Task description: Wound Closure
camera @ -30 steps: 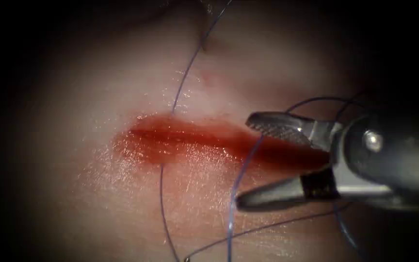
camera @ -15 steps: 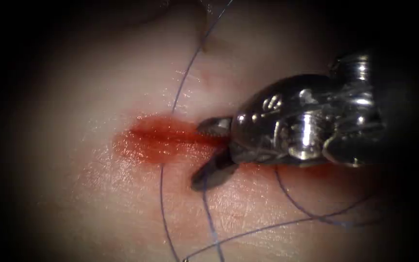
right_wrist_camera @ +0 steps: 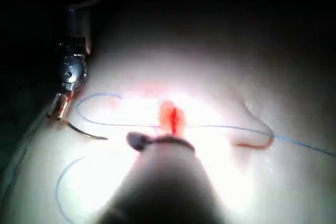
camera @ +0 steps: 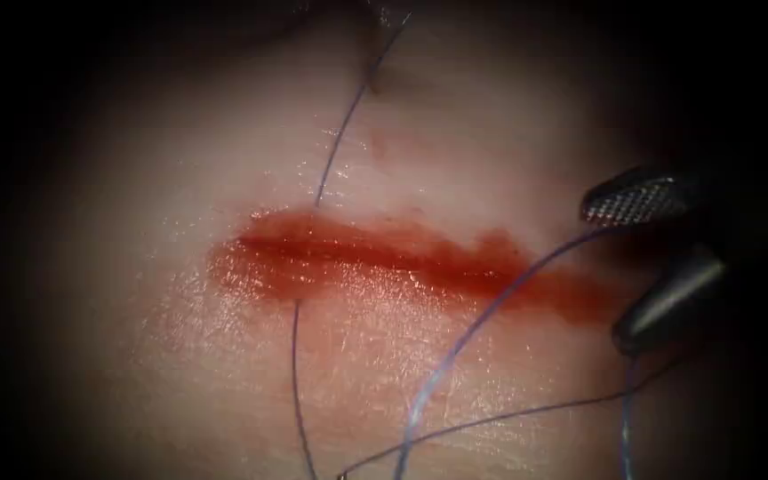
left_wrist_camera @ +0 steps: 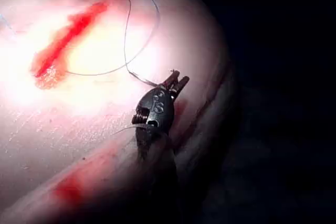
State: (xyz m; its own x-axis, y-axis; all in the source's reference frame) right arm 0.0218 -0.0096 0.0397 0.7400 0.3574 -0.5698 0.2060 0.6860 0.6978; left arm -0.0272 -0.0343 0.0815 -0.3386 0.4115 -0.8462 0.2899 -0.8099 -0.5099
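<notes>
The right tool (camera: 608, 274) has its jaws spread wide and they hold nothing. Its upper jaw shows a ridged face, and its lower jaw is dark and smooth. The right end of the cut (camera: 384, 258) runs toward the gap between these jaws, with red fluid (camera: 286, 267) pooled along it further left of the tips. One loop of thread (camera: 482, 316) passes through the open gap close under the upper jaw, touching neither jaw as far as can be seen, and sweeps down and away to the left of the tips over the tissue (camera: 224, 382). A second strand lies below the lower jaw, and a third crosses the cut well to the left of both jaws. The left tool (right_wrist_camera: 59, 109) has its jaws all but closed on the needle (right_wrist_camera: 86, 132), gripped near one end. The rest of the curve reaches out past the fingertips and lies on or just over the tissue, not in it. In the left wrist view the same jaws (left_wrist_camera: 177, 80) pinch that thin end, with thread looping away beyond the tips toward the cut (left_wrist_camera: 63, 40).
</notes>
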